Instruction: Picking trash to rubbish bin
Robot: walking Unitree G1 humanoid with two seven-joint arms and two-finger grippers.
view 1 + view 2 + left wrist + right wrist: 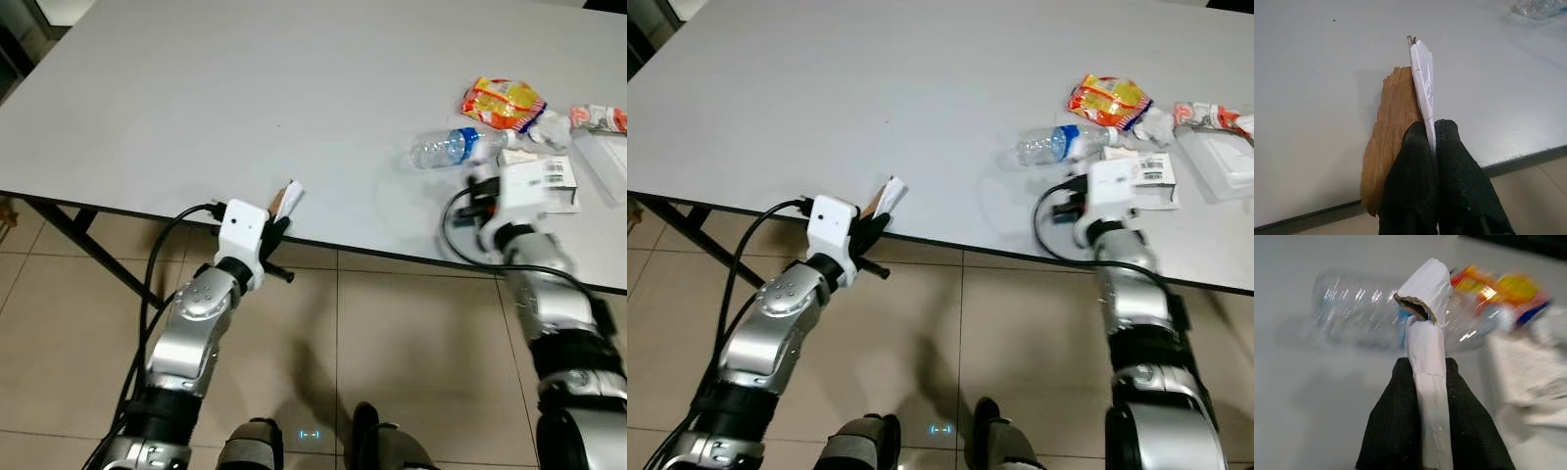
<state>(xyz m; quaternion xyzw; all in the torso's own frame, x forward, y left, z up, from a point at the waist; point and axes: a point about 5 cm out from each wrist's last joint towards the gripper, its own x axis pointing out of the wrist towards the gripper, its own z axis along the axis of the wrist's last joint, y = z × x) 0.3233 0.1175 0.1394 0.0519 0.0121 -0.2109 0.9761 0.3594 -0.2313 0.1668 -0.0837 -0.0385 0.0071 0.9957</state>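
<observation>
A torn scrap of cardboard point(1400, 127), brown on one face and white on the other, is pinched edge-on between the clenched black fingers point(1415, 161) of the left gripper point(277, 233), which sits at the near edge of the grey counter point(245, 108) with the scrap standing up past the fingertips. The right gripper point(1425, 377) grasps a second piece, a rolled white strip of card point(1425, 333) with a torn brown end, clamped between its fingers and held over the right part of the counter. Just beyond it lie more litter: a clear plastic bottle point(446, 149) on its side, an orange and yellow snack wrapper point(502, 102), a printed white box point(544, 178) and a red and white wrapper point(600, 117) near the far right edge, beside a clear plastic tray point(605, 162). No rubbish bin can be made out, so both pieces have yet to be carried away. The risk I see is in the grips: each piece is thin and held only by a narrow edge, so a jolt while walking or turning could let one twist and slide out onto the tiled floor point(392, 333). The right arm, close to the bottle, could also nudge it into rolling.
</observation>
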